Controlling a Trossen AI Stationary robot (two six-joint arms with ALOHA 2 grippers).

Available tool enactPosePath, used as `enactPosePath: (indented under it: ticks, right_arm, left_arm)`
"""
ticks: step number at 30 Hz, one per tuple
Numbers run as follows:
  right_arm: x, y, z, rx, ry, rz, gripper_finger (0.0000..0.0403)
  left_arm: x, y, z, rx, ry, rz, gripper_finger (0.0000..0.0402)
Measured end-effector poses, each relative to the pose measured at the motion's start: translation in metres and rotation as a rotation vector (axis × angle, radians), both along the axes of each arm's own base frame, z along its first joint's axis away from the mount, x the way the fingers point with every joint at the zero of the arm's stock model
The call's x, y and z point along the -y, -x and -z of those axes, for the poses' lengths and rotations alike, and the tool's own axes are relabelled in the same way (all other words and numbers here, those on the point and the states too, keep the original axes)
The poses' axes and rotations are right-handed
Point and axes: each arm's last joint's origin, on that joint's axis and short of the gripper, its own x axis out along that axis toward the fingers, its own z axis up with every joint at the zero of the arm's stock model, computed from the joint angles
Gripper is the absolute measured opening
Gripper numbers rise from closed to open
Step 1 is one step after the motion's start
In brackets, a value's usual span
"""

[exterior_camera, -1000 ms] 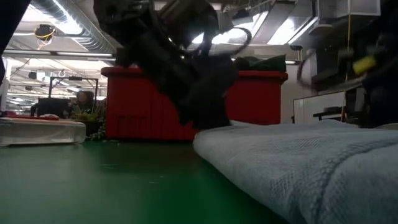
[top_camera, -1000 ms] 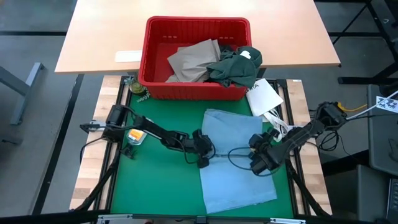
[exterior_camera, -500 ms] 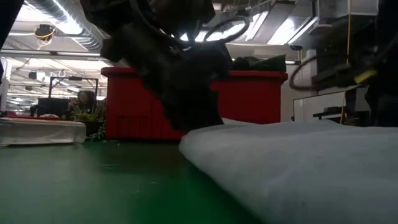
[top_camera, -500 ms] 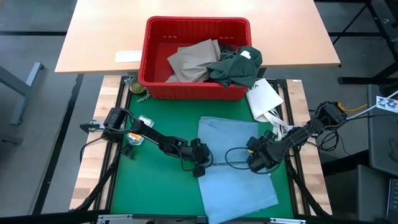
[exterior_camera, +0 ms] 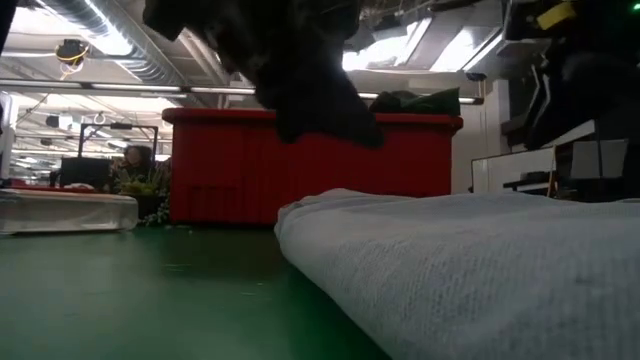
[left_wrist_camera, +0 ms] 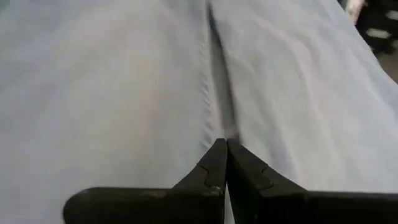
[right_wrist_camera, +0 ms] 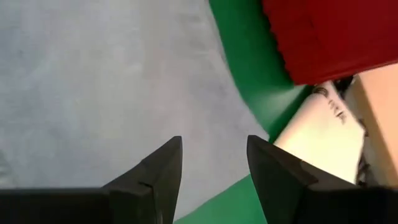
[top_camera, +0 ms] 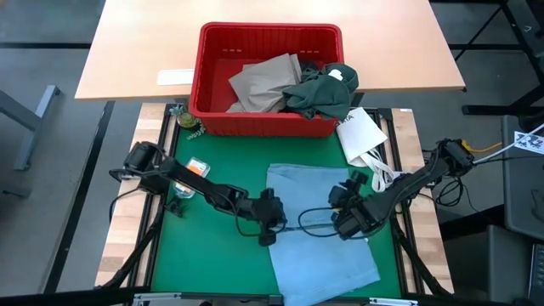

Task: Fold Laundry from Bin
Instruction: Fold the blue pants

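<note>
A light blue garment point(top_camera: 319, 229) lies flat on the green mat point(top_camera: 212, 263), and its near left edge point(exterior_camera: 300, 215) forms a thick fold. My left gripper point(top_camera: 270, 229) hangs shut just above the garment's left part point(left_wrist_camera: 155, 81), touching nothing. My right gripper point(top_camera: 338, 208) hovers open over its right part point(right_wrist_camera: 93, 81). The red bin point(top_camera: 268, 76) stands beyond the mat, with a tan garment point(top_camera: 263, 85) inside. A dark green garment point(top_camera: 323, 93) is draped over its right rim.
A white packet point(top_camera: 361, 132) lies by the bin's right corner, partly on the mat. A small orange item point(top_camera: 197, 167) sits on the mat at the left. A loop of black cable point(top_camera: 310, 223) hangs between the grippers. Bare mat lies left of the garment.
Both grippers have risen off the light blue garment. The left has drawn a little toward the near edge, and the right has shifted left. The garment has slid toward the near left, so its far edge now lies farther from the bin.
</note>
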Motion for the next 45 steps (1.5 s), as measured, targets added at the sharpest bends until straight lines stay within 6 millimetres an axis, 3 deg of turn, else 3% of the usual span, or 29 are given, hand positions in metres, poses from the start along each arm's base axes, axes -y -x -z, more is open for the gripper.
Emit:
enactPosePath:
  ticks: [8,15,28,36,45]
  right_arm:
    - [0.036,-0.011,0.004,-0.083,0.033,0.095,0.0182]
    - [0.075,-0.009,0.030,-0.202,-0.019,0.203,0.0182]
    - [0.118,0.016,0.078,-0.245,-0.074,0.394,0.0182]
    - [0.121,0.027,0.092,-0.270,-0.144,0.425,0.0182]
    - [0.117,0.011,0.072,-0.300,-0.169,0.339,0.0182]
  left_arm:
    - [-0.041,-0.007,-0.006,0.022,-0.122,-0.149,0.0002]
    - [-0.081,-0.009,0.006,-0.068,-0.140,-0.249,0.0002]
    - [-0.138,-0.016,0.065,-0.229,-0.170,-0.407,0.0002]
    - [-0.137,-0.016,0.065,-0.219,-0.159,-0.419,0.0001]
    - [-0.133,-0.010,0.036,-0.182,-0.143,-0.401,0.0001]
